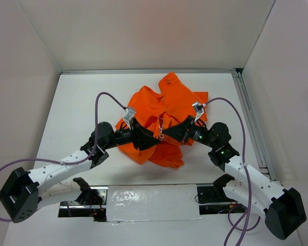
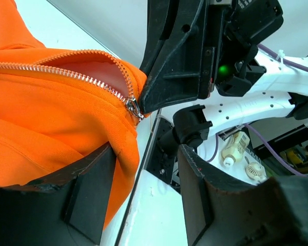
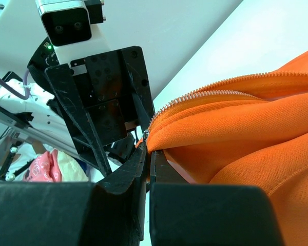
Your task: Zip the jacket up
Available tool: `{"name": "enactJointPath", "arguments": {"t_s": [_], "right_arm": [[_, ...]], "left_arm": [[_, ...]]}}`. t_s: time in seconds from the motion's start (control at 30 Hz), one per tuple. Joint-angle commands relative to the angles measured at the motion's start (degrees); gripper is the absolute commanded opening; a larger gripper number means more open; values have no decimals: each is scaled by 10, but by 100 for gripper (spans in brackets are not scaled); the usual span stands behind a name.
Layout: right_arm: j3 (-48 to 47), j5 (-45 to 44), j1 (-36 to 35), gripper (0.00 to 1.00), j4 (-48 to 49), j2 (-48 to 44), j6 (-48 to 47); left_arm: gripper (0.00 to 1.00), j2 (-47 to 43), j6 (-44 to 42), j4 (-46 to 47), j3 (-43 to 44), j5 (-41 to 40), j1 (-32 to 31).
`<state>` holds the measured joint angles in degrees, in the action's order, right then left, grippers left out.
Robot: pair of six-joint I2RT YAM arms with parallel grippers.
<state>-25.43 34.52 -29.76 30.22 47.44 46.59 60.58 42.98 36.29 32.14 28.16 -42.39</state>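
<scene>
While the right gripper [image 3: 146,147] pinches the one jacket [image 1: 150,103] (at its zipper [image 2: 72,77]), the left gripper [image 2: 146,154] gapes.

The jacket [image 1: 177,97] is matt orange cloth; its zipper teeth [image 2: 66,75] are shiny metal.

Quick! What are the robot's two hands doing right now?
Left gripper: open, gripping nothing.
Right gripper: closed, pinching the jacket edge.
</scene>
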Motion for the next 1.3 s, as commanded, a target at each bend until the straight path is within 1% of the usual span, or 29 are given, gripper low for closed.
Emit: {"name": "enactJointPath", "arguments": {"t_s": [0.0, 0.27, 0.33, 0.4, 0.5, 0.53, 0.57, 0.6, 0.63, 0.7, 0.73, 0.77, 0.9, 0.93, 1.0, 1.03, 1.17, 1.27], "right_arm": [[-14, 5, -7, 0, 24, -1, -6], [-9, 10, -14, 0, 20, -8, -9], [-9, 7, -16, 0, 15, -12, -11], [-8, 3, -18, 0, 10, -16, -13], [-5, -4, -18, 0, 6, -21, -13], [-5, -5, -16, 0, 7, -24, -16], [-2, -6, -18, 0, 7, -24, -16], [-2, -6, -18, 0, 7, -24, -12], [-2, -5, -18, 0, 7, -24, -12], [-4, -6, -18, 0, 11, -19, -11], [-6, -7, -19, 0, 13, -17, -11], [-7, -9, -20, 0, 15, -15, -10], [-8, -18, -23, 0, 28, -3, 2], [-10, -31, -24, 0, 29, -4, 4], [-15, -45, -23, 0, 28, -4, 3], [-33, -60, -23, 0, 11, -4, -3], [-51, -78, -12, 0, -29, -2, -9], [-59, -69, 4, 0, -50, 3, -14]], "left_arm": [[63, -8, 22, 63, -1, -9, 3], [64, 27, 72, 103, 4, -7, 24], [67, 31, 83, 107, 9, -3, 31], [64, 38, 93, 109, 14, 7, 38], [55, 37, 115, 127, -1, 13, 44], [46, 35, 118, 139, -4, 14, 47], [42, 31, 115, 139, -6, 16, 48], [35, 28, 114, 134, -5, 15, 48], [24, 27, 110, 131, -3, 21, 48], [15, 29, 106, 129, 1, 26, 48], [6, 32, 98, 132, 2, 37, 48], [0, 33, 99, 134, 4, 40, 48], [0, 39, 75, 167, -8, 63, 45], [0, 38, 45, 162, -10, 72, 43], [0, 33, 15, 127, -6, 62, 23], [0, 26, -16, 96, -6, 50, 11], [0, -5, -34, 83, -44, 49, 5], [0, -35, -45, 53, -59, 43, 1]]}}
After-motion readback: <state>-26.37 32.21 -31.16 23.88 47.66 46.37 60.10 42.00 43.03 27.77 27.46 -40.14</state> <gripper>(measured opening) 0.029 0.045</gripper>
